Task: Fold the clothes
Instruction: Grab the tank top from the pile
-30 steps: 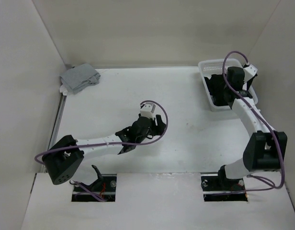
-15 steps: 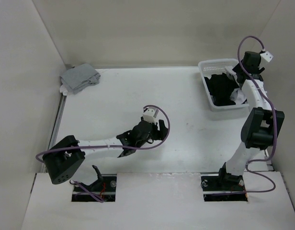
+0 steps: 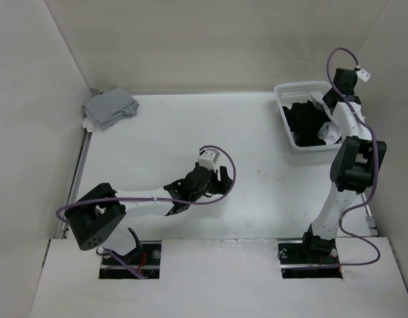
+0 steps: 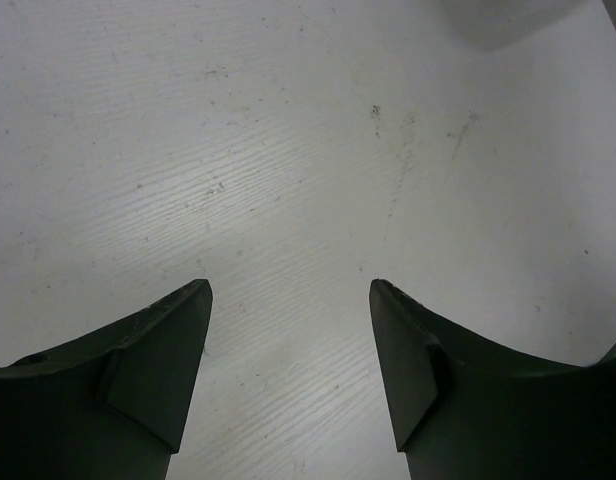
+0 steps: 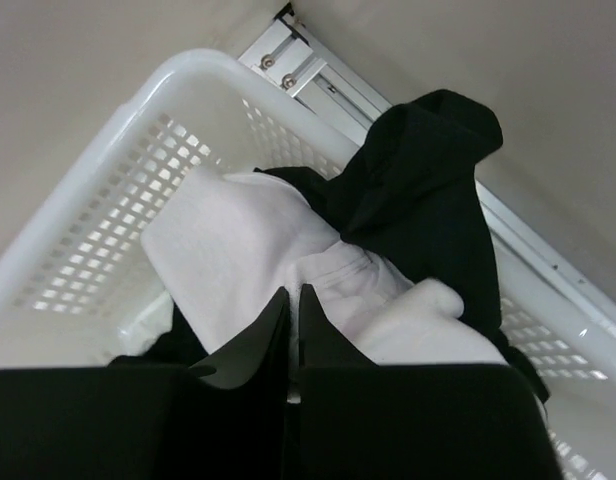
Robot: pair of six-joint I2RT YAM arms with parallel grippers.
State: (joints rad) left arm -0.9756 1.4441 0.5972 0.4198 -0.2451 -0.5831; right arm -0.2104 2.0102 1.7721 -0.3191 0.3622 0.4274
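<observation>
The clothes lie partly in a white slotted basket [image 3: 297,85] at the back right, where a black top [image 3: 306,119] and a white top [image 3: 331,133] are heaped. A folded grey top [image 3: 110,108] rests in the back left corner. My right arm's wrist [image 3: 343,83] hangs over the basket's far side. My right gripper [image 5: 293,292] is shut on a fold of the white top [image 5: 238,250], with the black top [image 5: 428,180] behind it. My left gripper [image 3: 218,177] hovers mid-table, open [image 4: 288,290], with only bare tabletop between its fingers.
The basket's rim [image 5: 118,170] stands close to the back wall and the right wall. A metal rail [image 5: 318,75] runs behind it. White walls close the table on three sides. Both arm bases sit at the near edge.
My right gripper opened wide, then closed on the white top, while its arm swung to the basket's far right side. The left arm drew back slightly and stayed open.
</observation>
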